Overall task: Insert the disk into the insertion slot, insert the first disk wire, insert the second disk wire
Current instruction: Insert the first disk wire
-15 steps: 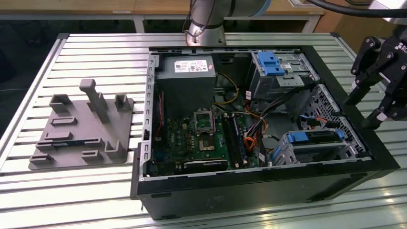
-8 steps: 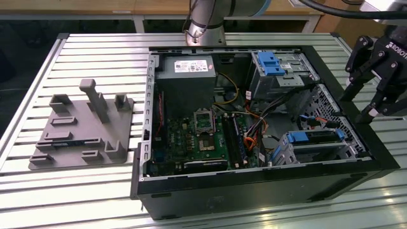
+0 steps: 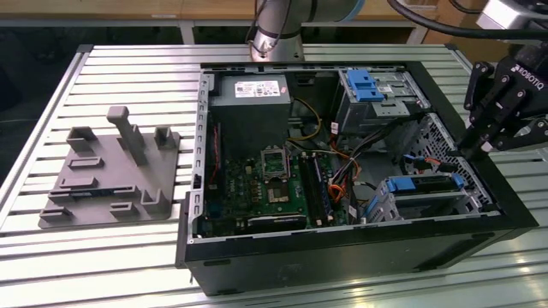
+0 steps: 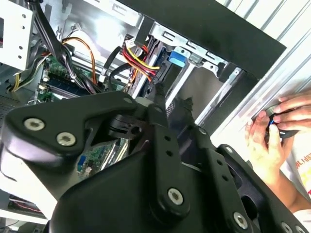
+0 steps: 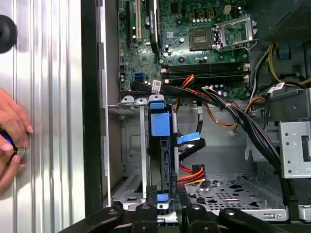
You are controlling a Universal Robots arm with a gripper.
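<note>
While the gripper (image 3: 476, 151) hangs over the open computer case (image 3: 342, 256), the disk (image 3: 428, 182) lies in the insertion slot (image 3: 432, 200).

Seen in the exterior view, the gripper is above the case wall on the exterior view's right, clear of the disk. Its fingers stand a little apart with nothing between them (the first wrist view shows the gap, with the end of the blue carrier behind it). The disk sits in the low silver cage, well apart from the taller cage (image 3: 376, 96) with its blue clip. Red, orange and yellow wires (image 5: 192, 171) lie just beside the disk; whether any is plugged in I cannot tell. A person's hands hold a small dark object beside the case, and a grey fixture (image 3: 111, 173) sits on the exterior view's left.
</note>
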